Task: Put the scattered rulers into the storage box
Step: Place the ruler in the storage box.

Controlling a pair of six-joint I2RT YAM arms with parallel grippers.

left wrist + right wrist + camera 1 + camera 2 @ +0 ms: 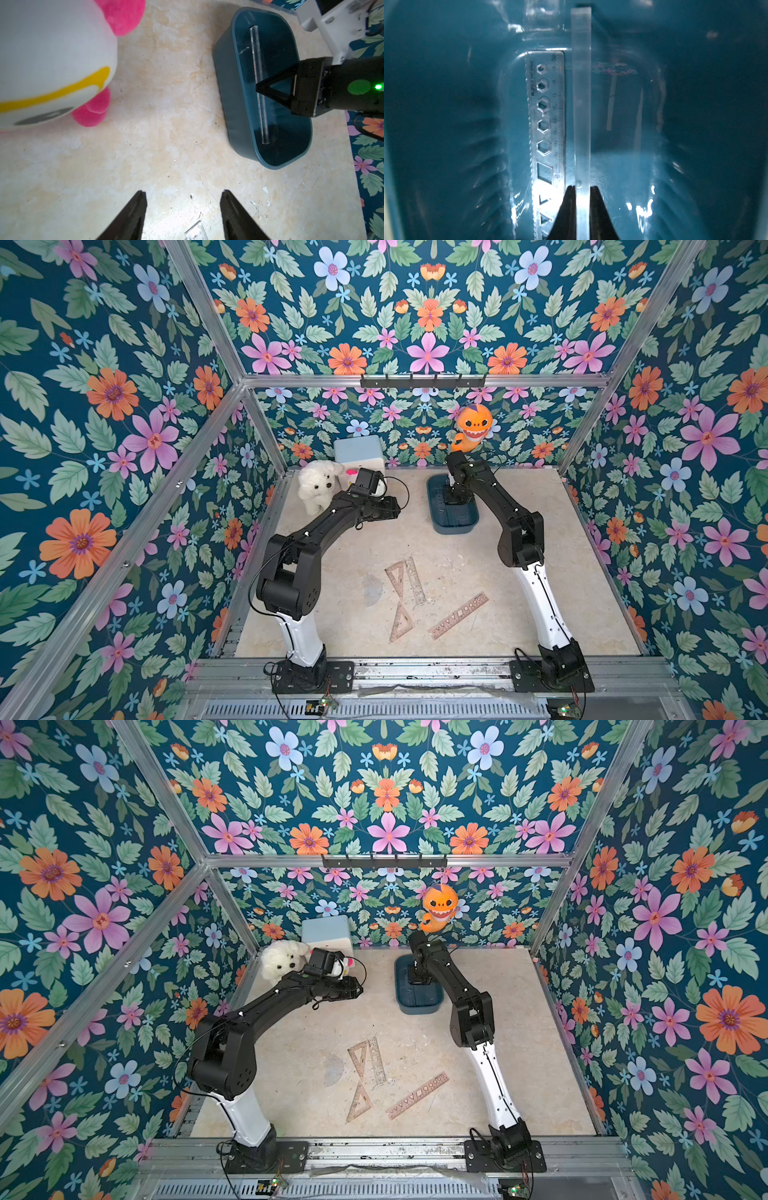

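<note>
**1. Table** [519,572]. A pale marbled surface that fills the lower centre of both top views.

**2. Storage box** [455,526]. A dark teal tray, right of centre and just below the middle of the frame in both top views. The right arm reaches down into it.

**3. Rulers on the table.** These lie at lower centre of the frame, well apart from the box.
- The upper set square [396,574] lies just beside the narrow ruler [415,580].
- The lower set square [401,624] lies below them.
- The long stencil ruler [459,615] lies diagonally to its right.

**4. Left gripper** [182,216]. The jaws are parted about halfway over bare table, with nothing between them.

**5. Right gripper** [258,88]. The jaws are closed on the clear straight ruler [255,52] near its mid-length. The ruler stands on its long edge inside the box and runs lengthwise. In the right wrist view a flat stencil ruler [548,124] appears to lie on the box floor just beside it. Contact between the two cannot be determined.

**6. Handling (judgement).**
- The pieces are probably light, thin, slick and brittle. They should be stiff along their length but will flex across the flat face.
- A piece lying flat offers no edge to grip. Tip up one long edge or a corner first, then pinch across the thickness.
- Grip near mid-length to limit swing.
- Release low. A ruler let go on edge is likely to topple flat.
</note>
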